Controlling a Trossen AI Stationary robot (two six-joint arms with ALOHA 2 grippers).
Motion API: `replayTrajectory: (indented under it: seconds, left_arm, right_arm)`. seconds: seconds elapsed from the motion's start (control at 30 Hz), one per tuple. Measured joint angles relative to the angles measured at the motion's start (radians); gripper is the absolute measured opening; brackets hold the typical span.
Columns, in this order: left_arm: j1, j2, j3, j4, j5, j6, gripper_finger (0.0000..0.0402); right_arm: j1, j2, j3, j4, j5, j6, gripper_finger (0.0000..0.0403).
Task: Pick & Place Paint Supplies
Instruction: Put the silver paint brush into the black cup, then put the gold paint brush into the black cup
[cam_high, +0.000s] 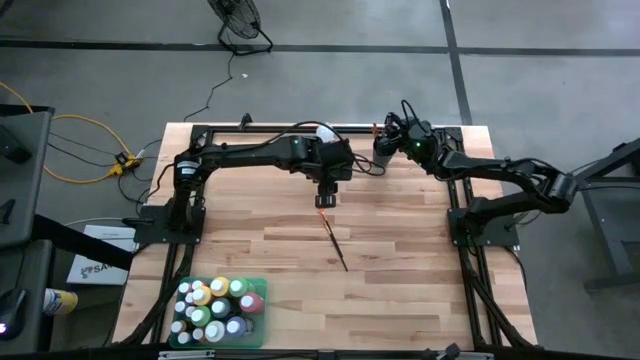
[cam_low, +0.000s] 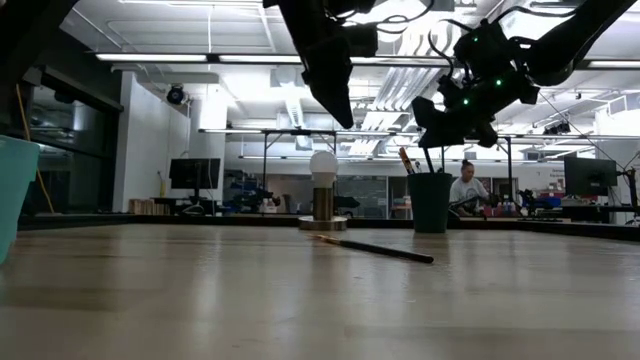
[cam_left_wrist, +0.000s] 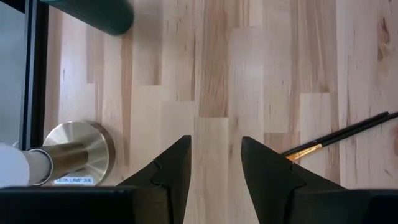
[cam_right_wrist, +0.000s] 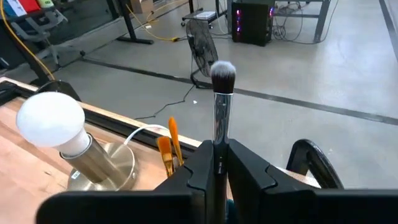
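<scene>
Wooden table (cam_high: 400, 300) | right end effector (cam_right_wrist: 217, 163) clamps brush (cam_right_wrist: 221, 93), handle hidden; left end effector (cam_left_wrist: 214, 163) half-open, empty

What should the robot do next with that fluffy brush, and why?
Probably let go: the right tool pinches the silver-handled brush upright over the dark cup, where other brushes already stand. Opening the fingers should drop it in.
</scene>
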Motion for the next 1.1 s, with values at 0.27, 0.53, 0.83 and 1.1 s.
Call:
replayTrajectory:
  seconds: [0.27, 0.53, 0.83, 1.1]
  left_arm:
    - [0.0, 0.0, 0.0, -0.001, -0.001, 0.0, 0.0135]
    - [0.0, 0.0, 0.0, -0.039, 0.002, 0.019, 0.0135]
    - [0.0, 0.0, -0.087, -0.08, 0.138, 0.227, 0.0135]
    - [-0.001, 0.0, -0.253, 0.021, 0.139, 0.45, 0.0137]
  right_arm:
    - [0.0, 0.0, 0.0, -0.008, -0.001, 0.003, 0.009]
    - [0.012, -0.03, 0.0, -0.085, -0.013, 0.004, 0.016]
    - [0.073, -0.146, 0.0, -0.241, -0.107, 0.005, 0.018]
    - [0.138, -0.193, 0.0, -0.286, -0.112, 0.008, 0.0181]
